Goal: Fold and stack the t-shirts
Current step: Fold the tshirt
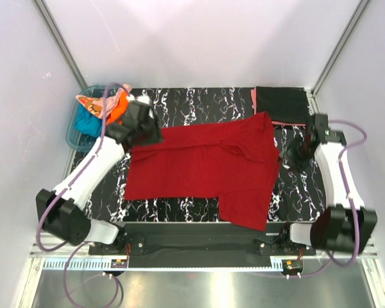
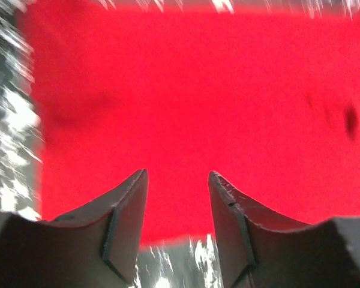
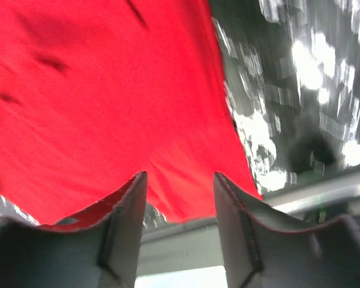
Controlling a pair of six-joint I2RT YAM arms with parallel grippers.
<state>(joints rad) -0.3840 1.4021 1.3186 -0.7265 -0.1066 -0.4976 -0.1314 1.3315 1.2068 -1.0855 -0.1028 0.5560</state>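
One dark red cloth t-shirt [image 1: 205, 170] lies spread flat; it should handle light and limp, best pinched at hem corners. Left gripper [image 2: 177, 174] and right gripper [image 3: 180, 175] gape open, empty.

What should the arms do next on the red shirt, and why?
Probably lower the jaws of the right arm onto the near-right flap of the dark red t-shirt and grip it for a fold. Both arms' jaws stand open and empty over the cloth, and that flap sticks out past the otherwise straight near edge.
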